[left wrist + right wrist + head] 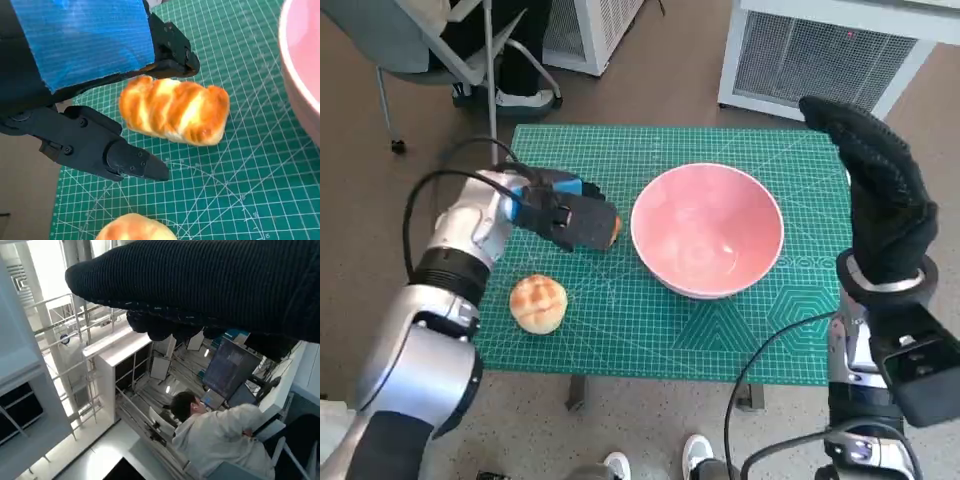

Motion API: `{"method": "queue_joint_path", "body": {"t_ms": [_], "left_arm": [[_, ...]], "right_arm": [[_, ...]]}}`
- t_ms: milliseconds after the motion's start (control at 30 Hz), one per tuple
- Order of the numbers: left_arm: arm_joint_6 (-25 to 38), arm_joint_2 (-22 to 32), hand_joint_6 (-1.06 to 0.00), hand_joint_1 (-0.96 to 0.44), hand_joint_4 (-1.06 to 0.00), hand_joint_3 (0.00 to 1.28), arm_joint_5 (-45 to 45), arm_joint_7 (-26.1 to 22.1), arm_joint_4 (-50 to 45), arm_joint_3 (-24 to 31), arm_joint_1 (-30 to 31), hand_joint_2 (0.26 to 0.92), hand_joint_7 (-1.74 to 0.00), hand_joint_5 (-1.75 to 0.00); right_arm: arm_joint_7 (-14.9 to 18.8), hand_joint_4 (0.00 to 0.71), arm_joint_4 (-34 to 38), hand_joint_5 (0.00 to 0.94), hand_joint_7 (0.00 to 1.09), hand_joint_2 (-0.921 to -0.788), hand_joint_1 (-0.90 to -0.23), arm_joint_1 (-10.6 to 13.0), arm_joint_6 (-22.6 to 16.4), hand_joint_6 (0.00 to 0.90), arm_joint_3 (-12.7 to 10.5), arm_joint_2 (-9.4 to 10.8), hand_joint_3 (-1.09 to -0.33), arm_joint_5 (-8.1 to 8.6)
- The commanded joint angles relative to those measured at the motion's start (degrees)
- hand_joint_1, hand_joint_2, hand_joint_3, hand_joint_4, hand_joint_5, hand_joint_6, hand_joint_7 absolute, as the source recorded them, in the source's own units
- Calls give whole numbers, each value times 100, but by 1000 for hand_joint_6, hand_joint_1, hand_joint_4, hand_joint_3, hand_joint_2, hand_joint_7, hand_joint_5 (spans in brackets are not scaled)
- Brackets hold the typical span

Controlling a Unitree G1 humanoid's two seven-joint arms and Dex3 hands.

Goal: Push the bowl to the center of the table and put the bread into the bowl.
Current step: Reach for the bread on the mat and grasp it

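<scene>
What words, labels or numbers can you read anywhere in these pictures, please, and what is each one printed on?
No text can be read in any view.
Green mat: white grid lines and small marks along its edges, too small to read.
Blue tape on the left hand: plain, no writing.
Pink bowl and both pieces of bread: no print.
Screen in the right wrist view: too blurred to read.

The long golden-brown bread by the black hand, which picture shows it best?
The left wrist view: the long golden-brown bread fills the middle, lying on the green mat between the left hand's fingers. The head view shows only its end beside that hand. The right wrist view shows none of it.
</scene>
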Motion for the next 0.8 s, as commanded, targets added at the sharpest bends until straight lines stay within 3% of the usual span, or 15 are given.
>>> {"method": "queue_joint_path", "body": {"t_ms": [33, 100, 167, 233, 267, 300, 333, 433, 800], "left_arm": [[-18, -157, -435, -188, -92, 39, 71, 322, 123, -77, 133, 728, -9, -1353], [-80, -179, -475, -164, -195, 33, 86, 500, 144, -102, 202, 748, -20, -1180], [-176, -179, -575, -134, -413, 20, 99, 697, 161, -120, 269, 793, -47, -632], [-295, -156, -662, -108, -569, 19, 110, 883, 177, -129, 321, 824, -77, -413], [-351, -143, -658, -159, -620, 37, 115, 961, 186, -133, 340, 844, -314, -382], [-449, -114, -629, -230, -679, 81, 118, 1066, 191, -134, 362, 872, -680, -363], [-521, -93, -625, -147, -646, 94, 120, 1140, 197, -134, 377, 889, -894, -651], [-699, -28, -624, -48, -623, 100, 65, 1266, 214, -78, 390, 910, -1150, -976], [-1054, 289, -618, 0, -680, 77, -582, 1076, 47, 604, 38, 920, -1263, -1081]], "right_arm": [[-73, 284, -39, 1, 697, -921, -609, 164, 44, -1, 25, 0, -759, -48], [-88, 285, -56, 1, 697, -921, -609, 183, 37, -1, 32, 6, -759, -61], [-97, 285, -65, 1, 697, -921, -609, 201, 27, -1, 37, 8, -759, -65], [-103, 285, -71, 1, 697, -921, -610, 214, 22, -1, 42, 6, -759, -66], [-105, 285, -74, 1, 697, -921, -610, 219, 21, -1, 44, 5, -759, -67], [-110, 286, -85, 1, 697, -921, -610, 227, 22, -1, 45, 5, -759, -70], [-115, 286, -98, 1, 697, -921, -610, 234, 24, -1, 47, 6, -759, -74], [-132, 286, -140, 1, 697, -921, -610, 263, 29, -1, 50, 6, -759, -83], [-165, 286, -149, 1, 698, -921, -607, 325, 9, -1, 43, 1, -759, -74]]}}
